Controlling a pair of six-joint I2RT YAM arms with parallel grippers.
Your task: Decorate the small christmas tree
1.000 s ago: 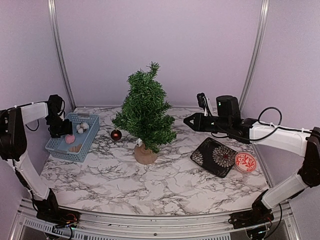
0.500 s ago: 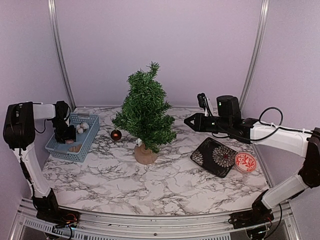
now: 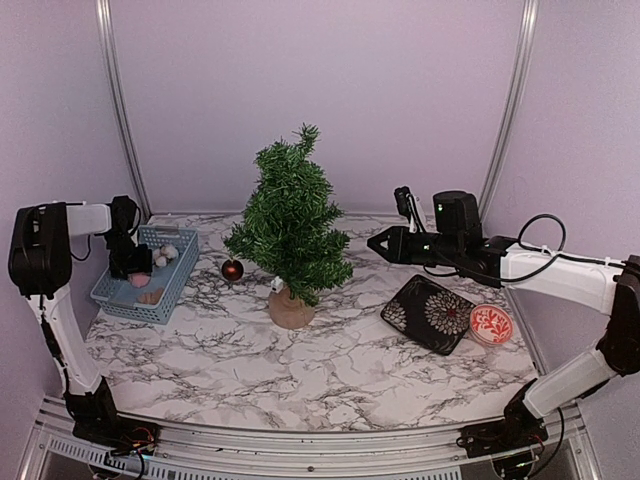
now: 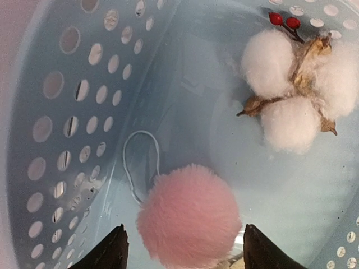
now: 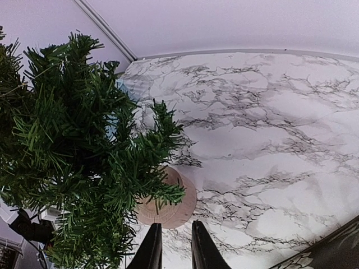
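Small christmas tree (image 3: pixel 290 225) stands upright near the middle of the marble table (image 3: pixel 350 380), somewhat closer to the back edge. Its long axis is vertical, with the round wooden stump (image 3: pixel 291 308) planted on the tabletop and the tip pointing up with a slight lean to the right. A dark red bauble (image 3: pixel 232 269) hangs at the end of a low branch on the left side.

A blue perforated basket (image 3: pixel 186 268) sits toward the left edge. The left gripper (image 4: pixel 182 249) reaches into it with its jaws spread wide. Its two dark fingertips (image 4: pixel 115 249) flank a fluffy pink pompom (image 4: pixel 188 221) with a thin white loop, and a little clear space shows on each side. A white cotton sprig (image 4: pixel 291 84) with red berries (image 4: pixel 283 21) lies further along the basket floor.

The right gripper (image 3: pixel 378 241) hovers above the table to the right of the tree, pointing at it. Its jaws are drawn close with a narrow gap between them and pinch nothing. From the right wrist, the branches fill the left of the view above the stump.

A dark patterned plate (image 3: pixel 432 313) and a small round red dish (image 3: pixel 491 323) lie side by side near the right edge.
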